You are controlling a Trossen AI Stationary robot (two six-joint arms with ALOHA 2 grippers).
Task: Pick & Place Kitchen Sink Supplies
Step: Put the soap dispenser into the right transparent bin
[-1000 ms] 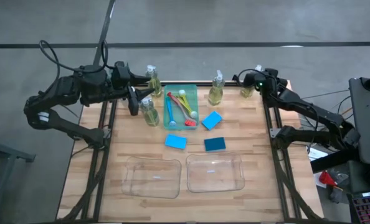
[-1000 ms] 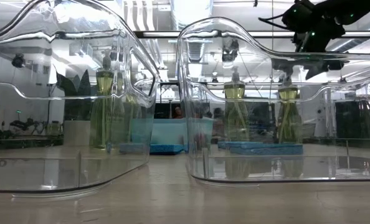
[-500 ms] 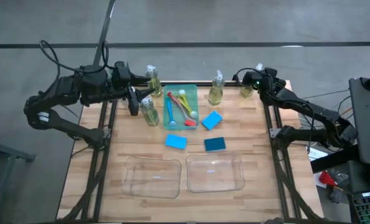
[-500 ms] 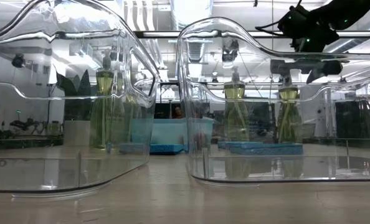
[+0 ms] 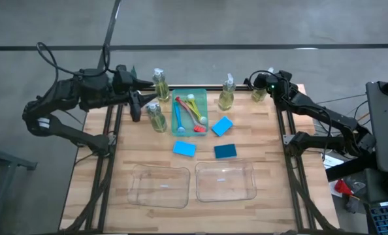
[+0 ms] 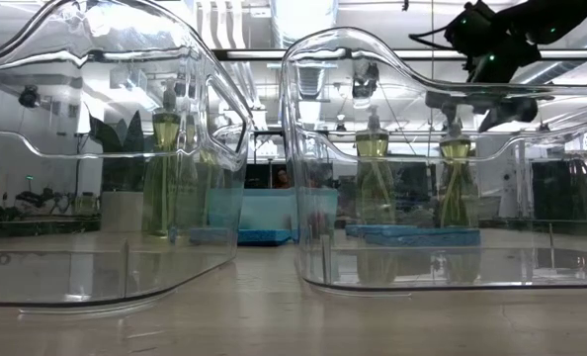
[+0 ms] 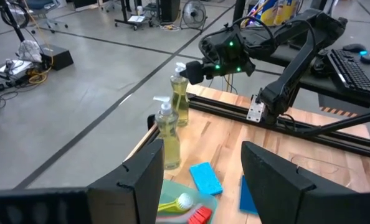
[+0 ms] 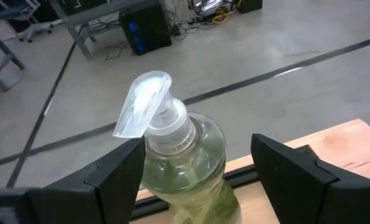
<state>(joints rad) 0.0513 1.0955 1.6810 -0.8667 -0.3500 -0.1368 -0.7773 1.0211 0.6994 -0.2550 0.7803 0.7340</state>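
Several clear bottles of yellow-green liquid stand upright on the wooden table: two at the far left (image 5: 159, 83) (image 5: 157, 118), one behind the middle (image 5: 226, 95) and one at the far right corner (image 5: 257, 98). My right gripper (image 5: 260, 90) is open around that corner bottle (image 8: 185, 149), one finger on each side of its shoulder and a gap showing on at least one side. The brushes (image 5: 187, 112) lie in the green tray (image 5: 203, 93). Three blue sponges (image 5: 222, 126) (image 5: 184, 148) (image 5: 225, 151) lie flat. My left gripper (image 5: 136, 106) hovers open at the far left, with nothing between its fingers (image 7: 144, 180).
Two clear bins (image 5: 159, 185) (image 5: 225, 180) stand side by side near the front edge. A small potted plant (image 6: 121, 188) sits at the far left corner. Black rails (image 5: 282, 124) run along both table sides. Bare wood shows between the sponges and the bins.
My right gripper has rolled a little about its own pointing line while staying at the corner bottle. The bottles, sponges and brushes have kept still.
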